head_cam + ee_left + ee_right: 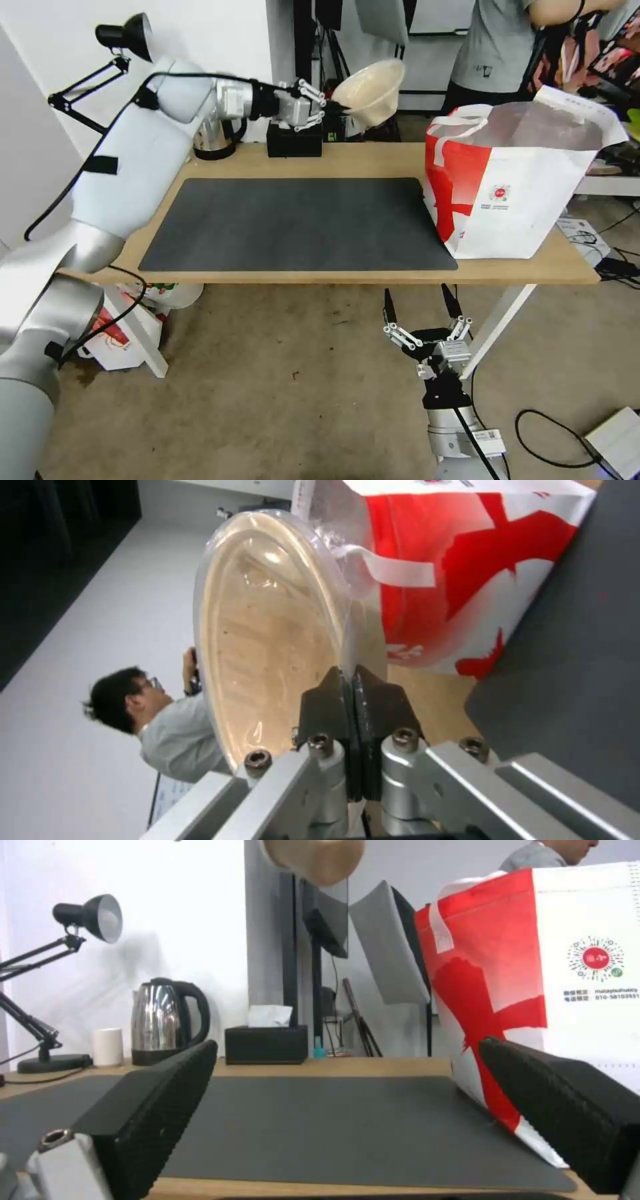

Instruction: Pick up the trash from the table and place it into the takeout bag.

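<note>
My left gripper is shut on the rim of the beige clear-lidded bowl, a piece of the trash, and holds it tipped on its side in the air above the back of the table. The left wrist view shows the black fingertips pinched together on the bowl's edge. The white takeout bag with a red side panel stands open at the table's right end, to the right of the bowl. My right gripper is held open in front of the table's front edge, a little above table height, holding nothing.
A dark grey mat covers most of the tabletop. A kettle, a black tissue box, a small white cup and a desk lamp stand along the back left. A smaller red-and-white bag sits on the floor under the table's left end.
</note>
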### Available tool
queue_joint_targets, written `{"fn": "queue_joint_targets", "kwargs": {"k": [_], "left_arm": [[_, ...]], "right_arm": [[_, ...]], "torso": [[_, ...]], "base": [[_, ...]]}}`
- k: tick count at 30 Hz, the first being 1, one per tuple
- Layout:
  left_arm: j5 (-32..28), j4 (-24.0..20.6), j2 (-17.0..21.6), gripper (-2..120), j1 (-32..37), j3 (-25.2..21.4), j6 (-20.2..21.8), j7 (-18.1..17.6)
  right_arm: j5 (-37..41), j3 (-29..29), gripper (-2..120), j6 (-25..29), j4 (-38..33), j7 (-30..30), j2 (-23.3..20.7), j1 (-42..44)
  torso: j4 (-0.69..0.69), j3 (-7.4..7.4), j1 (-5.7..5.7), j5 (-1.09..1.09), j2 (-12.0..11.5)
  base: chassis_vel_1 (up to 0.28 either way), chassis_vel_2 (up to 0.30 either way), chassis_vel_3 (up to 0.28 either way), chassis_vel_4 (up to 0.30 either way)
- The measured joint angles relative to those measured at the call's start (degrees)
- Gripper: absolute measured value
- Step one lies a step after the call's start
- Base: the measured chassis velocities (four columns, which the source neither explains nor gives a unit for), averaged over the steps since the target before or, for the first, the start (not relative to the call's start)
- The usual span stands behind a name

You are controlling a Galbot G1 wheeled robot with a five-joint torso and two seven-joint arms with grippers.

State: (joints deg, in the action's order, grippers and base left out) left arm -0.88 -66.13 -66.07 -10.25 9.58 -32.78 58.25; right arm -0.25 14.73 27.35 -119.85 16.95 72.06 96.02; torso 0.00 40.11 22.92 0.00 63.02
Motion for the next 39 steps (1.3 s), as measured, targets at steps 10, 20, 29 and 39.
{"fn": "queue_joint_targets", "kwargs": {"k": [10,20,29,39], "left_arm": [[0.2,4.5,-5.8,0,-5.2,3.2,0.0,0.1],[1.2,7.4,-11.0,0,-7.3,4.6,-0.1,0.1],[2.4,10.1,-16.1,0,-8.5,5.1,-0.1,0.0],[4.2,13.3,-21.0,0,-10.2,5.1,-0.6,0.0]], "right_arm": [[0.0,0.0,100,0.0,0.0,0.0,0.0,0.0],[0.0,0.0,100,0.0,0.0,0.0,0.0,0.0],[0.0,0.0,100,0.0,0.0,0.0,0.0,0.0],[0.0,0.0,100,0.0,0.0,0.0,0.0,0.0]], "torso": [[0.0,0.0,0.0,0.01,0.0],[0.0,0.0,0.0,0.0,0.0],[-0.01,0.0,0.0,0.01,0.0],[-0.01,0.0,0.0,0.02,0.0]], "base": [[0.0,0.0,0.0,0.0],[0.0,0.0,0.0,0.0],[0.0,0.0,0.0,0.0],[0.0,0.0,0.0,0.0]]}}
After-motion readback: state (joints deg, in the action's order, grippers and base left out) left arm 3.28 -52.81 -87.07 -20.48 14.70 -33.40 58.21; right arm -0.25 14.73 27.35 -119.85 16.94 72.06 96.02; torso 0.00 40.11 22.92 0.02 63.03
